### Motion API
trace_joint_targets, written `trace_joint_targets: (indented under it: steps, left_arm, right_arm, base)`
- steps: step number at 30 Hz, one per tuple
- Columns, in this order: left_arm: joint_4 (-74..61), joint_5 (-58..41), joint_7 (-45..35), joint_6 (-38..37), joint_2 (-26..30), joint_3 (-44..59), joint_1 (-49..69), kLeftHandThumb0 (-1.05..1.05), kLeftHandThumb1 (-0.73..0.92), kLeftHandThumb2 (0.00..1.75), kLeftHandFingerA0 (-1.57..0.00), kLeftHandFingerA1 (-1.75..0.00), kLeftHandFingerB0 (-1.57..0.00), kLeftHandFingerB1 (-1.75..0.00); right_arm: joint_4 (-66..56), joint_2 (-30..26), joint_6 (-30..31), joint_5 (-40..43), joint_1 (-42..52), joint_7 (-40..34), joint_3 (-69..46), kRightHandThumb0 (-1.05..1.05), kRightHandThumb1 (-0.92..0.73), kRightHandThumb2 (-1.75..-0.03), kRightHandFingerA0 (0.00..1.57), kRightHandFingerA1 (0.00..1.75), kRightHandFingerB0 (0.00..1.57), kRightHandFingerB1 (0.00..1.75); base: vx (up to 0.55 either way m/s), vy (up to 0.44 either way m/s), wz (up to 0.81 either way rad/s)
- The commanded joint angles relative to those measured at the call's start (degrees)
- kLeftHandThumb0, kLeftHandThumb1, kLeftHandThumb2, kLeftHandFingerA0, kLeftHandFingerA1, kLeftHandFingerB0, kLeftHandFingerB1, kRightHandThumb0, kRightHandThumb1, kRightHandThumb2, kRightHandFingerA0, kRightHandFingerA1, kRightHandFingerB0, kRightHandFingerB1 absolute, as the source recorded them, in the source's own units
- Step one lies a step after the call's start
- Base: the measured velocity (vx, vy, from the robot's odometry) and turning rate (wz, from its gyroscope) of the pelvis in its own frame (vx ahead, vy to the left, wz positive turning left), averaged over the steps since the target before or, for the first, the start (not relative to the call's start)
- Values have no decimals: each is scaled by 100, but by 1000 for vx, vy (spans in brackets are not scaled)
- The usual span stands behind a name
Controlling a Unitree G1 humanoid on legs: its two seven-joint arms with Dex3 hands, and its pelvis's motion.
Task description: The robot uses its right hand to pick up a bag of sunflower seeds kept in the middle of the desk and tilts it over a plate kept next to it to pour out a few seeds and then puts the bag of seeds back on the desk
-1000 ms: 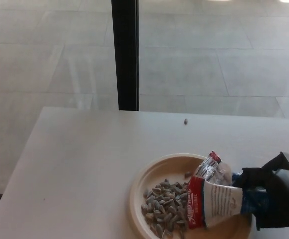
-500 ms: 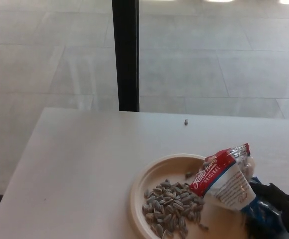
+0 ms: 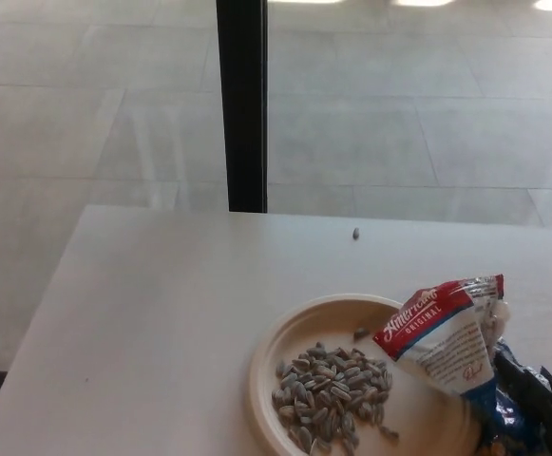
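Many sunflower seeds (image 3: 328,394) lay piled on the plate (image 3: 285,334) on the desk (image 3: 152,313). One stray seed (image 3: 355,233) sat farther back. Over the plate's right side, the right hand (image 3: 542,418) grasped the tilted bag (image 3: 442,337).

Right hand (image 3: 540,408) gripping seed bag (image 3: 444,334) tilted above plate (image 3: 285,332), seeds (image 3: 331,389) piled on it

Seeds (image 3: 331,393) on plate (image 3: 285,332), bag (image 3: 444,340) over its right edge, stray seed (image 3: 355,233) behind.
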Motion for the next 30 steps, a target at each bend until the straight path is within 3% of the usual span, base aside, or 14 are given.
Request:
trace_joint_targets:
  steps: [1,8,9,10,12,13,15,18,20,22,23,25,28,30]
  left_arm:
    - [29,63,119,-65,21,-24,43,-89,81,65,-52,-54,-44,-38]
    - [30,54,108,-58,26,-28,44,-86,82,65,-51,-55,-45,-39]
    - [23,54,110,-77,22,-29,52,-85,65,106,-48,-62,-38,-51]
    - [4,63,128,-95,15,-42,62,-87,65,107,-47,-63,-37,-51]
    - [-24,75,157,-122,5,-64,78,-87,65,107,-47,-63,-37,-51]
    - [-48,86,196,-130,2,-84,80,-89,83,65,-50,-57,-44,-41]
    - [-35,82,144,-109,24,-91,99,-88,83,65,-47,-55,-42,-40]
    - [-1,30,103,-28,36,-45,85,-87,82,65,-47,-55,-44,-39]
    - [21,34,154,20,35,-45,53,-86,63,105,-45,-62,-41,-51]
    - [22,9,130,22,27,-23,48,-87,82,65,-46,-55,-43,-39]
    - [2,4,125,2,21,-22,56,-86,82,65,-48,-56,-46,-40]
    - [-13,10,131,-26,32,-26,67,-86,82,64,-49,-56,-46,-40]
    - [6,47,190,-23,49,-49,53,-84,64,105,-46,-62,-40,-52]
    - [27,52,244,28,49,-51,4,-87,81,65,-53,-57,-48,-40]
  right_arm:
    - [-161,-242,-144,50,38,107,115,-95,-52,-86,0,0,0,5]
    - [-442,-511,-453,121,23,-49,49,-105,-61,-97,0,7,0,0]
    - [-536,-568,-446,97,31,-81,-4,-105,-62,-98,0,10,0,2]
    - [-624,-639,-451,243,17,16,-102,-94,-73,-64,0,0,0,0]
    - [-763,-737,-457,458,1,176,-263,-94,-73,-64,0,0,0,0]
    - [-893,-796,-386,600,-7,296,-369,-95,-75,-64,0,0,0,0]
    - [-1292,-910,-213,1257,33,682,-693,-98,-62,-93,0,0,0,0]
    - [-1713,-1137,27,1786,71,1019,-1135,-104,-85,-66,0,0,0,0]
    - [-1865,-1188,144,2069,116,1177,-1328,-99,-66,-99,0,0,0,0]
    - [-2182,-1569,400,2542,392,1467,-1971,-97,-89,-67,0,0,0,0]
    - [-2127,-1690,343,2646,492,1538,-2184,-105,-77,-117,0,16,0,1]
    - [-1990,-1843,172,2750,664,1607,-2527,-104,-79,-119,0,16,0,0]
    - [-1746,-1956,181,3078,927,1732,-3124,-99,-77,-119,0,19,3,9]
    - [-1563,-1952,341,3273,1153,1661,-3688,-105,-78,-116,0,16,12,11]
  base:
    - [0,0,0]
    - [0,0,0]
    - [0,0,0]
    - [0,0,0]
    - [0,0,0]
    - [0,0,0]
    - [0,0,0]
    - [0,0,0]
    - [0,0,0]
    - [0,0,0]
    - [0,0,0]
    - [0,0,0]
    - [0,0,0]
    - [0,0,0]
